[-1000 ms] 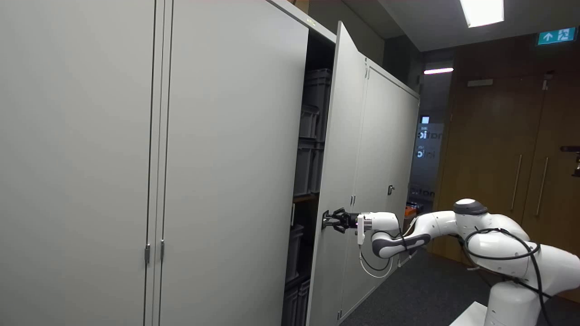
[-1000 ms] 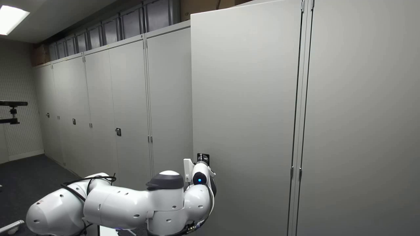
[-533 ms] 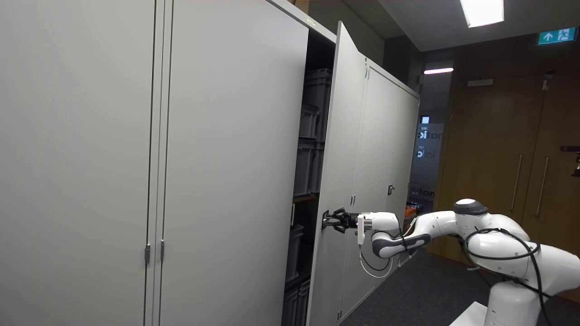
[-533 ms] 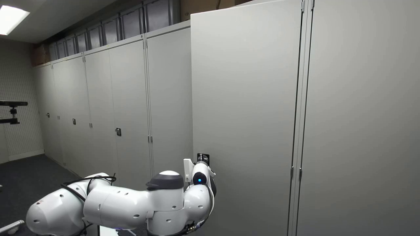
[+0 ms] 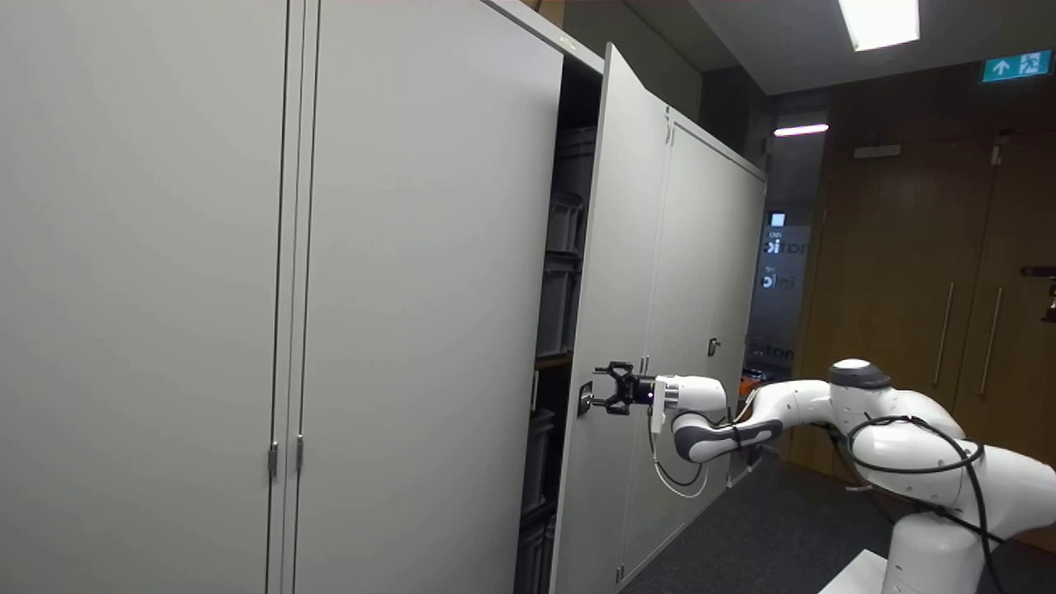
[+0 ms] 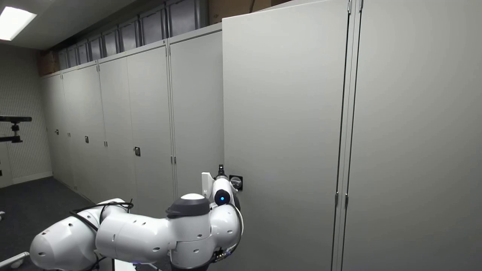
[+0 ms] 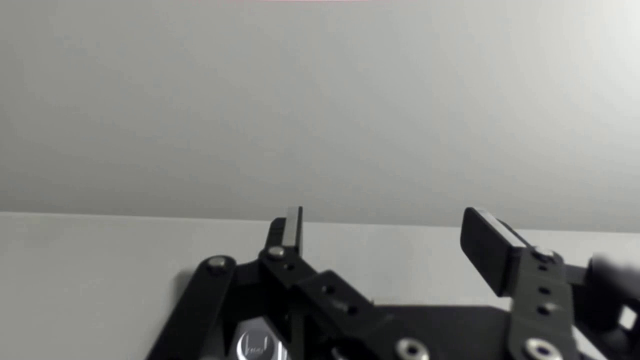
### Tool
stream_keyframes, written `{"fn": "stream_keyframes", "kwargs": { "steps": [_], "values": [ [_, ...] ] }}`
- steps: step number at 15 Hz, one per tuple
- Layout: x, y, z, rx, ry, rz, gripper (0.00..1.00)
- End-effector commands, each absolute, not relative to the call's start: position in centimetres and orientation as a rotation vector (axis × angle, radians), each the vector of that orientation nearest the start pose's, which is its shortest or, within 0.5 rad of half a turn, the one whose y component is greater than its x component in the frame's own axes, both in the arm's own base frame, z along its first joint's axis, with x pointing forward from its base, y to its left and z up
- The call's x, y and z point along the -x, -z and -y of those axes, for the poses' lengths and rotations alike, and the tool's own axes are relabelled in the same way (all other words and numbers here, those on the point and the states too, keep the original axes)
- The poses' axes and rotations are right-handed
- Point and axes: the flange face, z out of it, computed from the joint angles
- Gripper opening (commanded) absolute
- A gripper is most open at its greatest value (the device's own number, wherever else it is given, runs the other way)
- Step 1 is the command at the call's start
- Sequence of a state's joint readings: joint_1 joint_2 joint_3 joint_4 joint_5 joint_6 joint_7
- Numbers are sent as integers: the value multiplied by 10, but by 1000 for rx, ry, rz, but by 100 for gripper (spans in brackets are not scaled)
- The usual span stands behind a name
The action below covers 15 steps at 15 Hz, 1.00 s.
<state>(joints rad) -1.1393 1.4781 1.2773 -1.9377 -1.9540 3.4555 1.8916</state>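
My gripper (image 5: 597, 386) stands open, with nothing between its fingers. It faces a tall grey cabinet door (image 5: 623, 247) that stands ajar. The door's latch (image 5: 585, 398), a black plate with a silvery round part, lies near the free edge. In an exterior view the gripper's tip is just left of the latch (image 6: 236, 182) and higher. The wrist view has the two fingers (image 7: 482, 245) wide apart before the door's edge strip (image 7: 380, 260). There the latch (image 7: 256, 345) shows low down, partly hidden behind the finger linkage. Whether the lower finger touches it I cannot tell.
Grey bins (image 5: 563, 227) stand on shelves inside the cabinet behind the ajar door. Closed grey cabinet doors (image 6: 196, 105) run along the wall. A camera on a stand (image 6: 15, 119) is at the far left. Wooden double doors (image 5: 899, 247) are at the back.
The gripper has opened and come off the latch, rising and shifting toward the door's free edge. The door has swung slightly toward closed, narrowing its gap.
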Motion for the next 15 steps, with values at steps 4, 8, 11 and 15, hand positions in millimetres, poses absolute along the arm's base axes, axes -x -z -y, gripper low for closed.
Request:
{"fn": "stream_keyframes", "kwargs": {
  "steps": [4,8,11,15],
  "values": [
    [-545,-317,-46,1491,507,-515,100],
    [-541,-294,-34,1561,538,-514,100],
    [-538,-284,-26,1626,579,-503,100],
    [-536,-280,-22,1740,676,-439,100]
  ]
}}
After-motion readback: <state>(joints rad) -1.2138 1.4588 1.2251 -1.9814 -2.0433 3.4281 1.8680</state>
